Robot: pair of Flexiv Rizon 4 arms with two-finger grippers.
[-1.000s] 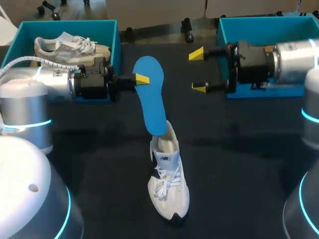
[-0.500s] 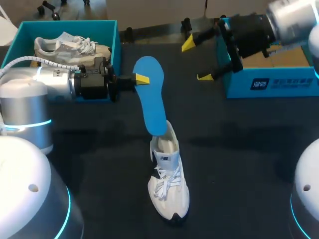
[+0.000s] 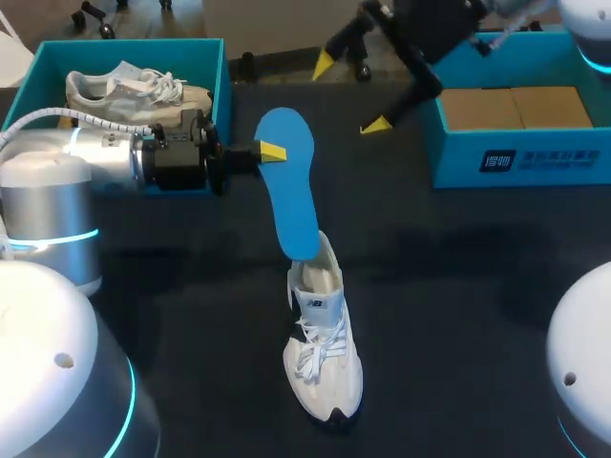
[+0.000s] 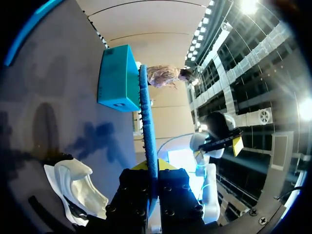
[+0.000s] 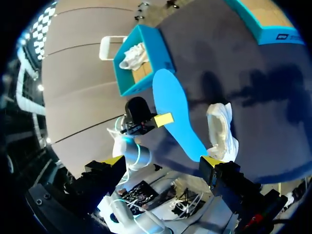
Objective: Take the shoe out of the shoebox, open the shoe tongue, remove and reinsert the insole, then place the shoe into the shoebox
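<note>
Seemingly reinsertion: grips blue insole (image 3: 291, 200) in clenched left gripper (image 3: 267, 151), far tip clear of shoe (image 3: 325, 363) mouth; right gripper (image 3: 348, 95) released. Next likely calls for sliding it home.

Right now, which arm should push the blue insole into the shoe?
Left, probably. The left gripper is shut on the blue insole, held up clear of the shoe. The right gripper hangs open, away from both.
</note>
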